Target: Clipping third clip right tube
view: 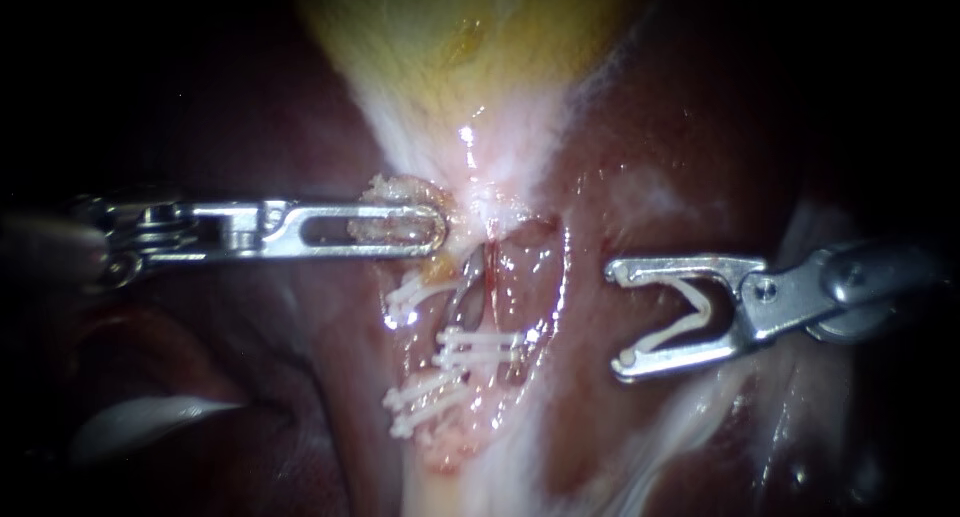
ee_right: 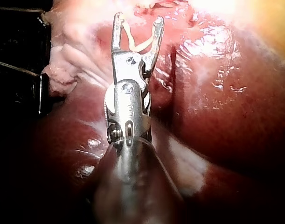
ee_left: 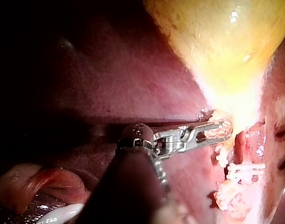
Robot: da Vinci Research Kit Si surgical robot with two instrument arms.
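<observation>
The background is filled by a dark red, wet liver (view: 700, 157), seen close under a bright light. A pale yellow, tapering gallbladder (view: 450, 37) is laid over it from the top of the endoscope view, narrowing to a whitish neck at the middle.

A slender silver left instrument (view: 435, 227) is brought in level from the left. Its hand, two long slotted jaws, is clamped together on a crumb of pale fatty tissue (view: 400, 192) at the gallbladder's neck.

A silver right instrument (view: 620, 319) is held over the liver from the right, well apart from the tubes. Its hand is spread wide, with both jaws bearing on an open, V-shaped white plastic clip (view: 690, 322) seated between them.

Below the neck a raw window is seen in the tissue, with one thin tube still running through it, the left one already cut. The reddish right tube (view: 493, 277) is the one nearer the loaded clip. Several small white clips (view: 480, 345) are set across the tubes, and more are seen just below and to the left.
</observation>
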